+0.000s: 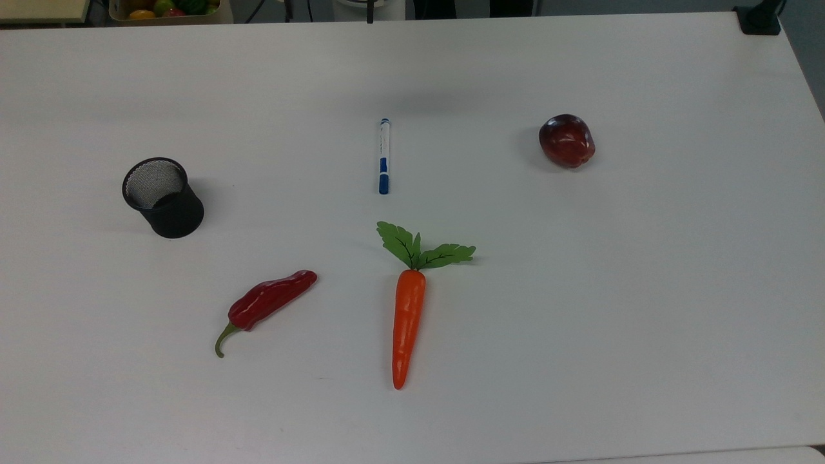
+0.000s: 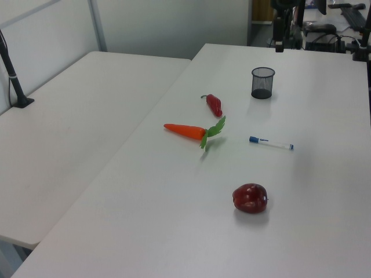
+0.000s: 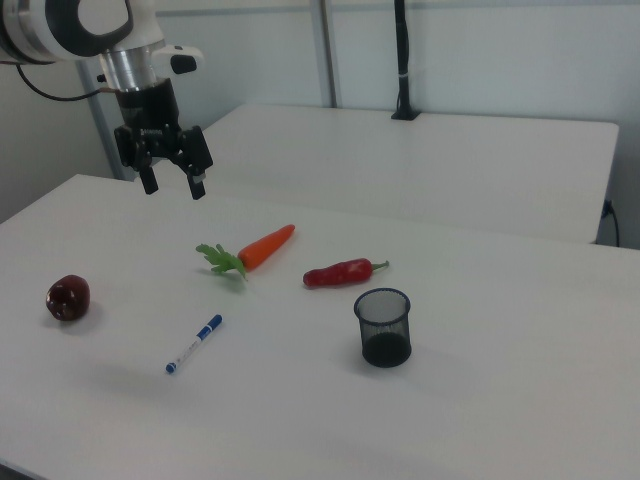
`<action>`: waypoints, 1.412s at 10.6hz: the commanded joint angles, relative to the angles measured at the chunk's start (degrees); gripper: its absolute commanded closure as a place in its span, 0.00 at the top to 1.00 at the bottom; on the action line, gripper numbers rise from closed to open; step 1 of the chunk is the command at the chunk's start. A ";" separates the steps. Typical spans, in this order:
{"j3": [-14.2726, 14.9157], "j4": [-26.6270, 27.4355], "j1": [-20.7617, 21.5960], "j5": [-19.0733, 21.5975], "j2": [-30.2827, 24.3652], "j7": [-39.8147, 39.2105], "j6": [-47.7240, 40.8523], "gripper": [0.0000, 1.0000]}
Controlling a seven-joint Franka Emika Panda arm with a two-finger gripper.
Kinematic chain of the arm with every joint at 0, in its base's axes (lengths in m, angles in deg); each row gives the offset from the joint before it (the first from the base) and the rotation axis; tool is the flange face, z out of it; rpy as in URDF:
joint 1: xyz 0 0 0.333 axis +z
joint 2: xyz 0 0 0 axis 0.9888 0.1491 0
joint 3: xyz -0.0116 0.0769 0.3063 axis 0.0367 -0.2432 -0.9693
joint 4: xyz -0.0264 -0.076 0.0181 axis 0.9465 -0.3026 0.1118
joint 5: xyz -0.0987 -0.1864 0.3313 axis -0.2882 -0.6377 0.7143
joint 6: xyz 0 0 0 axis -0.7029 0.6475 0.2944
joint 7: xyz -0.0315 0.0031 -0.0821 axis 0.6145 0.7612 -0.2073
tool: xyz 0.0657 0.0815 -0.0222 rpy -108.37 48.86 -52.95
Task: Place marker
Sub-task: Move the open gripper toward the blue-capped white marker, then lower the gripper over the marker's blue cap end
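The gripper (image 3: 171, 186) hangs high above the table (image 3: 480, 400) in the right view, pointing down, its two fingers spread apart with nothing between them. It holds nothing.

The marker (image 3: 194, 343) lies flat on the table well below the gripper and, in the right view, lower in the picture and slightly to the right of it. Reaching it looks to call for a long descent plus perhaps a small shift away from the right view's near edge. In the right view its long axis runs diagonally, blue cap up-right and blue tip down-left; in the top view the marker (image 1: 384, 156) runs almost straight near-to-far, cap toward the carrot (image 1: 408, 325).

How squarely the fingers already line up across the barrel is hard to judge from here; some wrist turn may be needed.

The mesh cup (image 3: 383, 327), probably the destination, stands well apart on the right view's right; the apple (image 3: 68, 298) sits on its left.
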 commanded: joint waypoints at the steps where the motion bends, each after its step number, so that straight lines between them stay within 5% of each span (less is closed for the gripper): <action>1: 0.43 -0.11 0.86 -0.38 -0.01 0.14 0.99 1.00; 6: 0.43 0.85 0.42 -0.12 0.08 -0.30 2.03 1.00; 15: 0.08 21.15 4.29 1.02 2.87 0.66 21.35 1.00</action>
